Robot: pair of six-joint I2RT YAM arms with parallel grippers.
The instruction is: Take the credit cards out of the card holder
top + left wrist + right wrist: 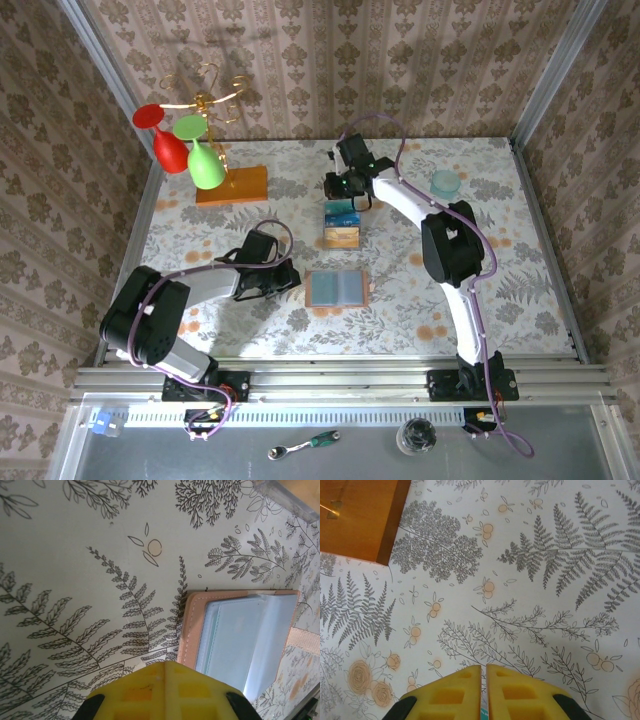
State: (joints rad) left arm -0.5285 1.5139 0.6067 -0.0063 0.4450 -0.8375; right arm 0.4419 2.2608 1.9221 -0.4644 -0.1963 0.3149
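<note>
The card holder lies open and flat in the middle of the table, with grey-blue pockets and a brown rim. My left gripper is shut and empty, its yellow fingertips at the holder's left edge. Beyond the holder, an orange-tan credit card lies in a clear plastic box. A teal credit card sits at the box's far end, right under my right gripper. That gripper's fingers stand a thin slit apart, with a teal sliver in the slit.
An orange wooden slab at the back left carries a gold stand with red and green glasses. A small teal round thing sits at the back right. Patterned walls close the table on three sides.
</note>
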